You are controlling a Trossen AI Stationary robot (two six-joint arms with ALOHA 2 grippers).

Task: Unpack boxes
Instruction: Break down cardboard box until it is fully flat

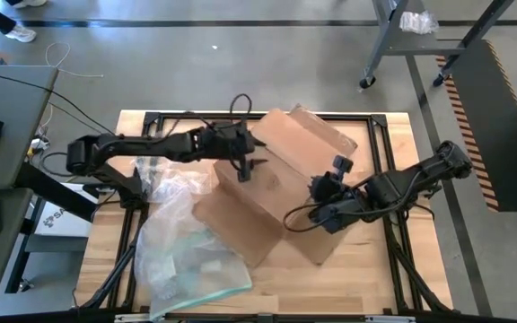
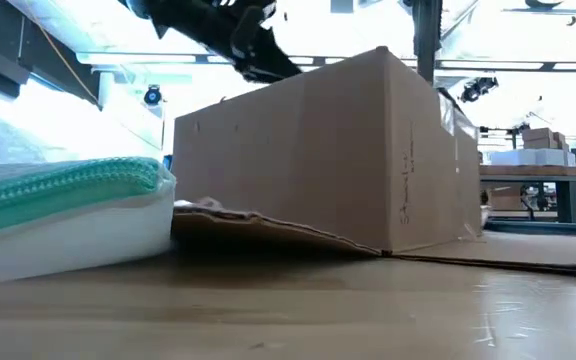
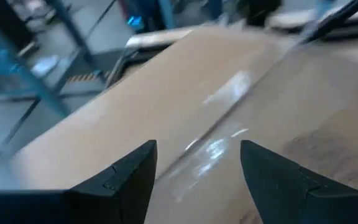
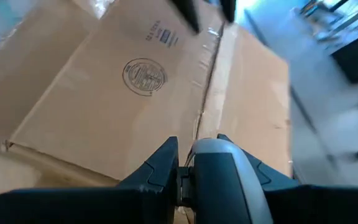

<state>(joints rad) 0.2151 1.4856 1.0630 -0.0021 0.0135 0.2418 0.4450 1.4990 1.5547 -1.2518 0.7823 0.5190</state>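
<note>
pale wooden table over a grey concrete floor, metal frames and other benches in the room behind. at the middle of the table, set at an angle, the brown cardboard box, with one flap flat on the wood towards the near edge. beside it on the left arm's side, a clear bubble wrap sheet and a clear pouch with a teal edge.

above the box top, the left gripper, fingers half open and empty, over the shiny tape on the seam. at the box's other side, the right gripper, fingers drawn close together and pinching a grey rounded object; impossible to say what it is.

looks like the opening step: seam tape already slit, top flaps down, nothing lifted out from under them. next, probably calls for working the seam open: getting a fingertip or an edge into the slit, with the right side bracing the box against sliding.

on the box face in the right wrist view, a round printed stamp and a small printed block, both unreadable. on the box side in the low view, a thin line of handwriting, not legible either.
</note>
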